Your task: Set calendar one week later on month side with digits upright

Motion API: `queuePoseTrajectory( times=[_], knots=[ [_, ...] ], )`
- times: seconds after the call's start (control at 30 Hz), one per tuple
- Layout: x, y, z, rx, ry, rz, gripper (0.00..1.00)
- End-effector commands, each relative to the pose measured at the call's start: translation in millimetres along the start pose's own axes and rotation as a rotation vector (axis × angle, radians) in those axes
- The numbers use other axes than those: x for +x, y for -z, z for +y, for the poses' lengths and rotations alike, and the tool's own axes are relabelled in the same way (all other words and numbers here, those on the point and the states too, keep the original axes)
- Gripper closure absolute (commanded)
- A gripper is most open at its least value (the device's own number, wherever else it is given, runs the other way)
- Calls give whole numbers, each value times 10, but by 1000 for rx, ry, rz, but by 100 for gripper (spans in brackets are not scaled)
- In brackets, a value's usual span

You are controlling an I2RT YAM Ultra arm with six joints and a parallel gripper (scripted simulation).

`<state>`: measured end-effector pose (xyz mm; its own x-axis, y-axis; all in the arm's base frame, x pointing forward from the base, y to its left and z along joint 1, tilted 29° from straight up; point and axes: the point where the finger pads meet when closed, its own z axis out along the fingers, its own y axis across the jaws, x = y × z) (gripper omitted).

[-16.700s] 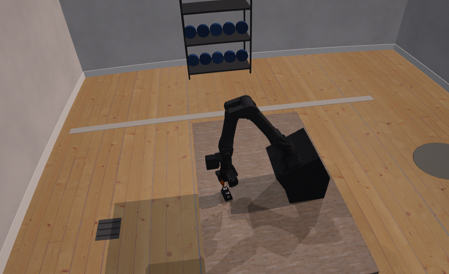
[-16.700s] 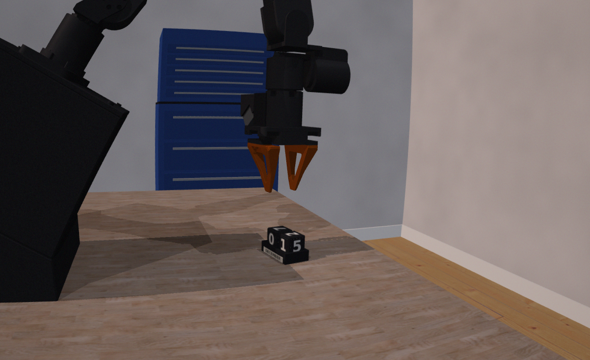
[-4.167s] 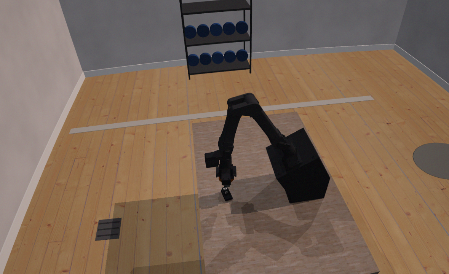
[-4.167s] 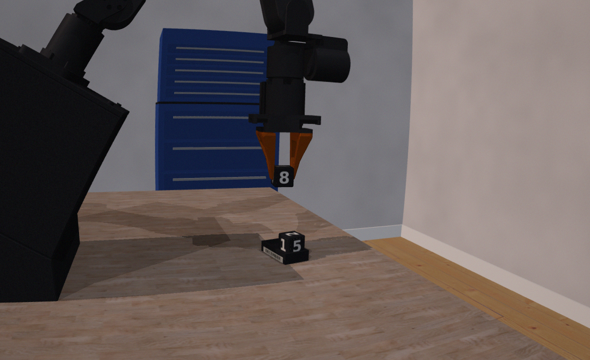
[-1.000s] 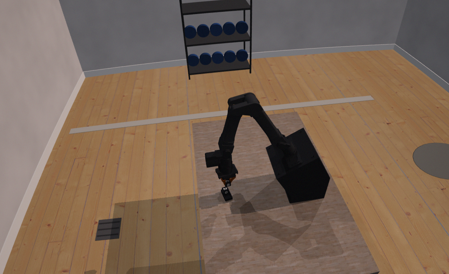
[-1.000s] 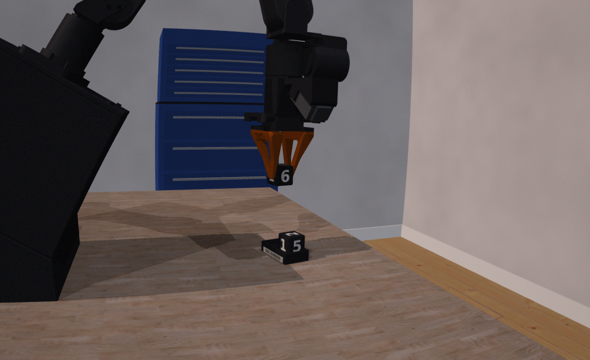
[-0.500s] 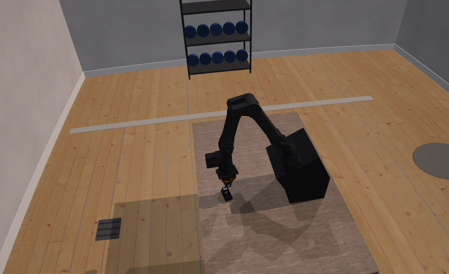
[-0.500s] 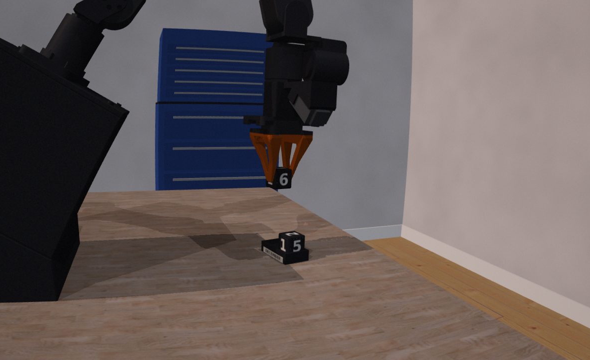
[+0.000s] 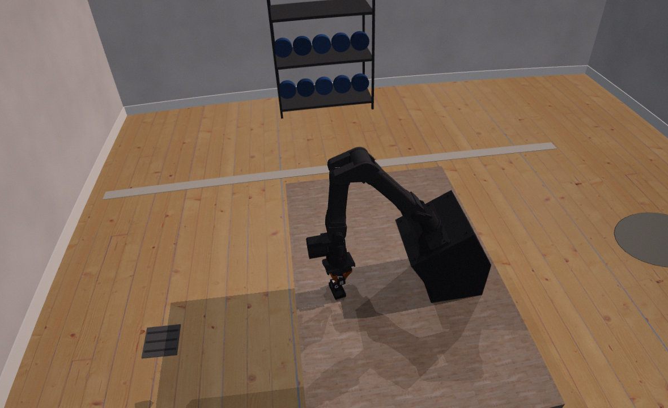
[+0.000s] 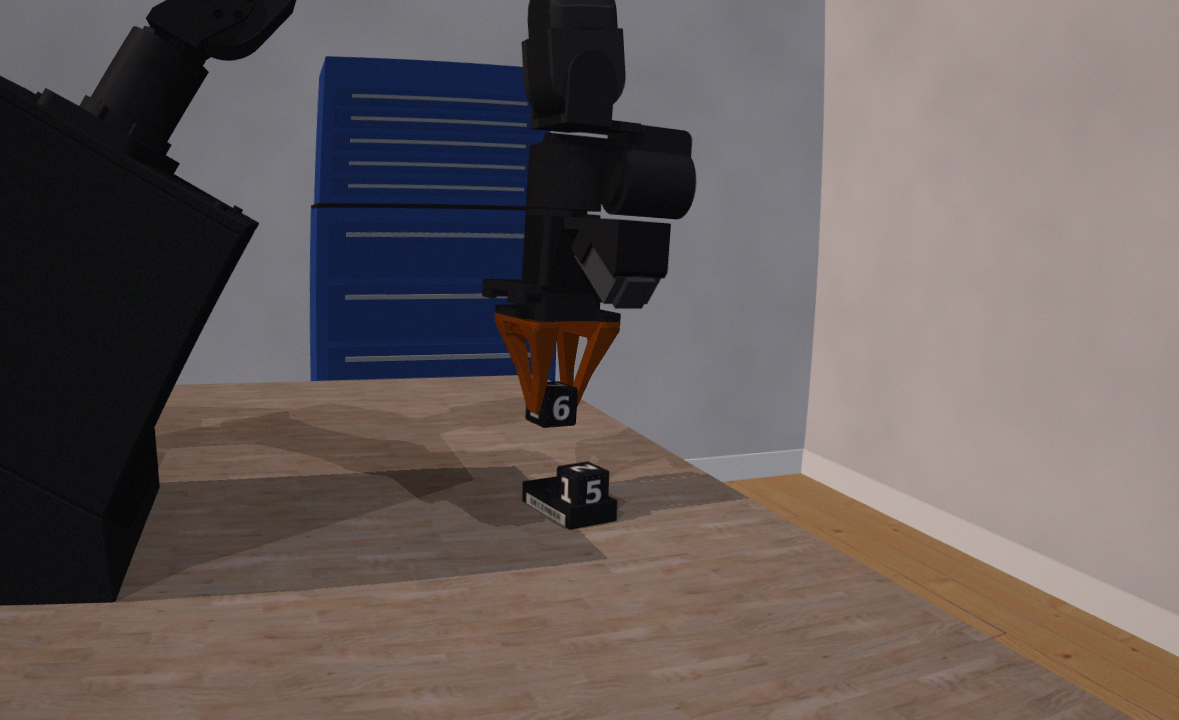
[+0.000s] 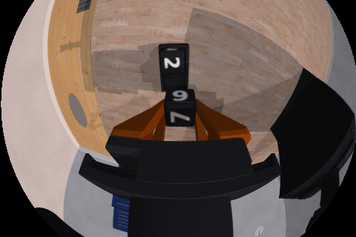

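Observation:
My gripper (image 9: 340, 277) (image 10: 555, 402) (image 11: 180, 108) points down and is shut on a black digit cube, held in the air above the tray's vacant end. On this held cube (image 10: 561, 409) (image 11: 180, 112), a 6 stands upright toward the exterior camera; a 7 is on top. The black tray (image 9: 340, 293) (image 10: 592, 514) (image 11: 174, 81) lies flat on the table, its DECEMBER strip (image 10: 545, 509) facing left in the exterior view. The other cube (image 10: 584, 484) (image 11: 173, 61) stands in the tray's end nearer that camera, with 1 on the month side, 5 on the end side and 2 on top.
The arm's black base block (image 9: 452, 253) (image 10: 65, 340) stands on the wooden table (image 9: 427, 360) (image 10: 486, 626). The table's edge runs beyond the tray, on the right in the exterior view. A blue cabinet (image 10: 423, 259) and a shelf rack (image 9: 326, 62) stand in the background.

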<state>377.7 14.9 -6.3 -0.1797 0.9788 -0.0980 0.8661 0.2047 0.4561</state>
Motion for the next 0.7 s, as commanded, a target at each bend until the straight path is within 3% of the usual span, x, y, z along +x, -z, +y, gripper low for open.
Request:
queuePoseTrajectory(
  times=[0.0, 0.27, 0.67],
  knots=[
    [-19, -52, 95, -35, -1, -6, 74],
    [-20, -205, 102, -35, -1, -6, 74],
    [-21, -220, 103, -35, -1, -6, 74]
  ],
)
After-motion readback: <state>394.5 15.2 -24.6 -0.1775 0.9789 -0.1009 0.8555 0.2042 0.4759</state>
